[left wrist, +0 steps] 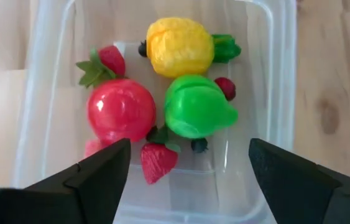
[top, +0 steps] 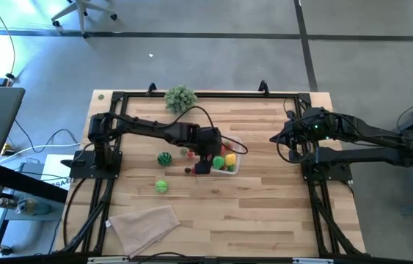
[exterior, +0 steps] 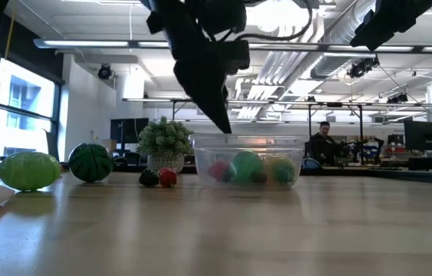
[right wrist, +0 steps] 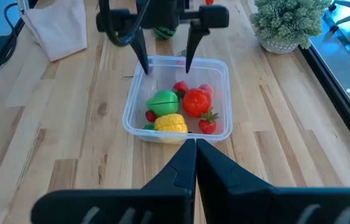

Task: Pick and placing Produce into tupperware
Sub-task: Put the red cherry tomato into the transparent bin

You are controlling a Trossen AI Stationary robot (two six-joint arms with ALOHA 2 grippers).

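Bench (top: 265,213) first: pale wooden boards, with the tupperware (top: 229,163) near the middle and my left hand (top: 203,166) hanging just above its near end. My right hand (top: 276,138) waits well off to the side, its fingers closed together on nothing. A beige cloth (top: 145,223) lies near the front edge and a bushy plant (top: 181,97) at the back.

Inside the tupperware I count a red ball (left wrist: 120,109), a green piece (left wrist: 196,113), a yellow one (left wrist: 178,45) and several strawberries (left wrist: 158,160) with small berries among them. Outside it lie a striped dark green ball (top: 164,158), a lighter green ball (top: 161,186), and a few small pieces (top: 189,152) just beside the container.

My left hand is spread wide and empty, touching nothing, so I judge a drop is just finished. Next I would lift clear of the rim, swing over to one of the loose pieces and come down with the fingers either side of it.
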